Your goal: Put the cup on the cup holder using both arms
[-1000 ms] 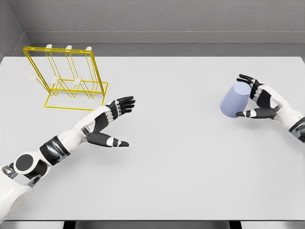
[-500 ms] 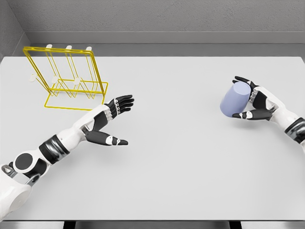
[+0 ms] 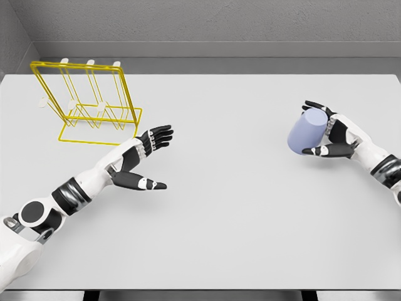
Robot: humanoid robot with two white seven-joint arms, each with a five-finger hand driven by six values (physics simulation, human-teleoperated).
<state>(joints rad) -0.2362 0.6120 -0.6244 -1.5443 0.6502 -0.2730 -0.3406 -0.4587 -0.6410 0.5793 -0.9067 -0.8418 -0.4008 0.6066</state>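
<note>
Right hand (image 3: 332, 135) wrapped around one lavender cup (image 3: 306, 133), tilted, at table (image 3: 238, 207) right side. Left hand (image 3: 143, 160) fingers spread, holding nothing, just in front of one yellow wire cup holder (image 3: 84, 103), far left. Two arms visible.

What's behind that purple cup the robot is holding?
The right hand wraps the cup: fingers curl over its top, the thumb lies below. The palm sits behind it, partly covered. Whether the cup touches the table cannot be seen.
</note>
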